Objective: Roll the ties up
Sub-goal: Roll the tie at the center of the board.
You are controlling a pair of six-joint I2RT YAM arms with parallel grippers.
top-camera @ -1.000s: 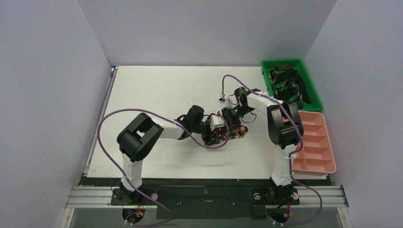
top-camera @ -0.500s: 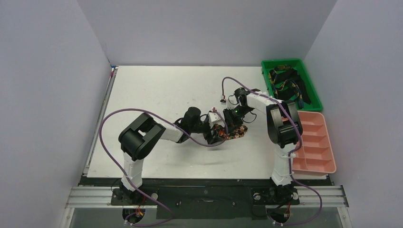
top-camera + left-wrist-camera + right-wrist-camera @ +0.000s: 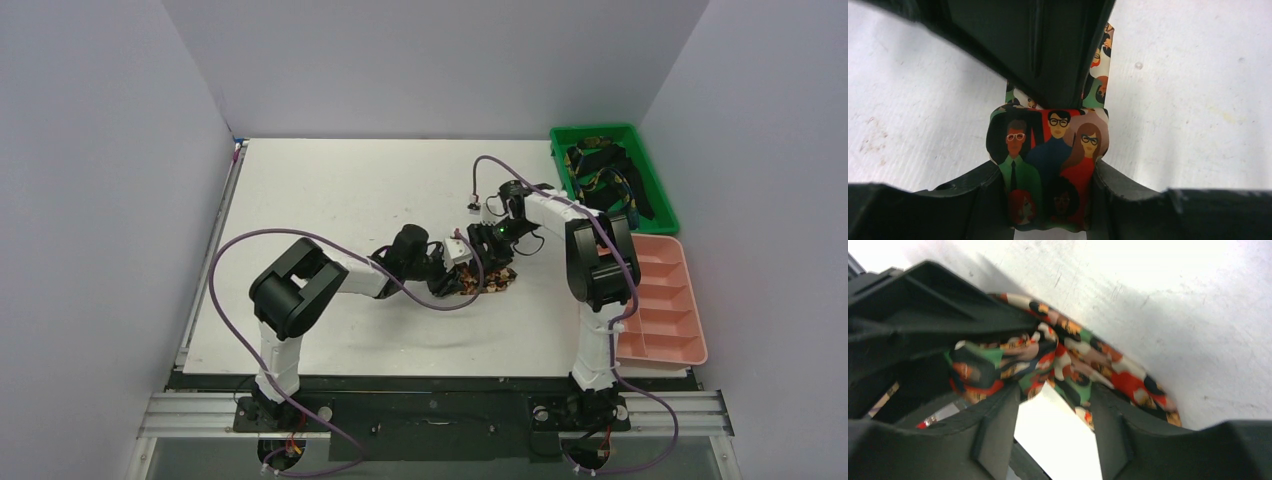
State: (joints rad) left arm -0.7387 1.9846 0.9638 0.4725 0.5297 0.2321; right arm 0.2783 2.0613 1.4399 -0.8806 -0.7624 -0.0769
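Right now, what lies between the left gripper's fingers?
The printed tie fills the left gripper, touching both fingers; the left wrist view shows it.

Looking at a white table (image 3: 330,200), showing faint scuffs and marks. Carrying near its middle a tie (image 3: 490,281) printed with faces, partly rolled. Holding at its far right edge a green bin (image 3: 663,205) and, just beside it on the nearer side, a pink tray (image 3: 697,320) with compartments.

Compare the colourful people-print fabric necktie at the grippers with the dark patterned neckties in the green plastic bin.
The people-print necktie sits partly rolled in the left gripper on the table; the dark neckties lie loose in the green bin. The first is red-green, the others black with yellow-green. Both are printed fabric.
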